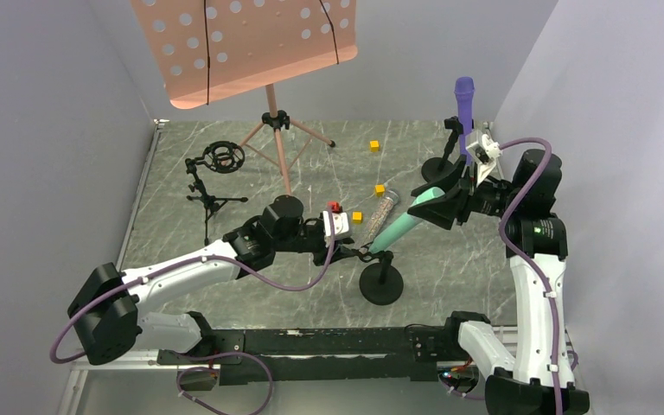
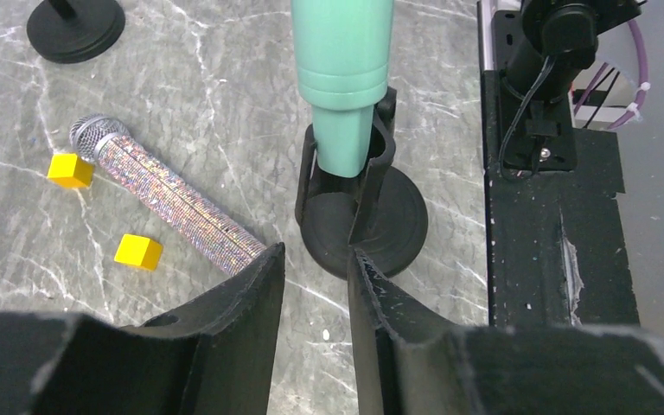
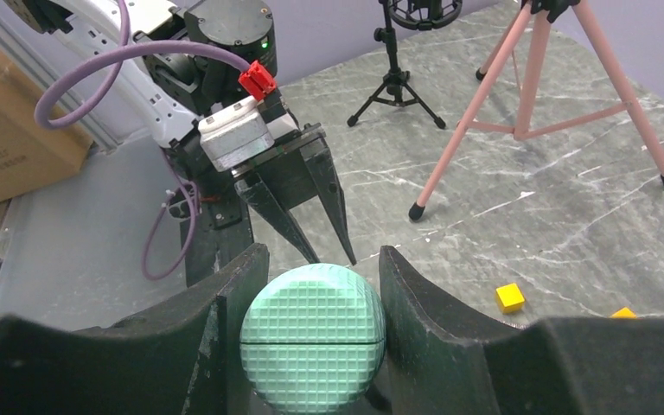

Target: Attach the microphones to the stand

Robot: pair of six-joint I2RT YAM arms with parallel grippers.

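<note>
Nearest the arm bases, a low black stand (image 1: 381, 285) with a round base sits on the grey marble-look table (image 1: 225, 186). Its clip (image 2: 383, 143) cradles the narrow tail of the mint-teal microphone (image 1: 402, 226), which slants up and to the right, tilted rather than upright. The left gripper (image 2: 316, 259) hovers just short of that clip, jaws parted only narrowly and holding nothing. The right gripper (image 3: 320, 259) is clamped across the mint-teal microphone's gridded head, carrying its upper end.

By these views, 1 of 3 microphones looks finished, 1 is partway in, and 1 is untouched. The mint-teal one probably needs pressing fully into the clip; whether it has seated cannot be told.

Just beyond the near stand, the glittery silver-pink microphone (image 2: 177, 207) lies flat on the table, mesh head pointing away. 2 yellow cubes (image 2: 69, 170) sit just beside it, and a 3rd (image 1: 374, 145) lies farther back. They are close enough to crowd a grasp on it.

Farther right, the purple microphone (image 1: 464, 104) stands upright in a second black stand (image 1: 438, 168), just behind the right arm's wrist, so that arm could knock it.

At far left stands a small black tripod with a ring mount (image 1: 222, 157), empty; it is likely the last holder. Behind it rises a pink music stand (image 1: 251, 43) on spread legs.
</note>
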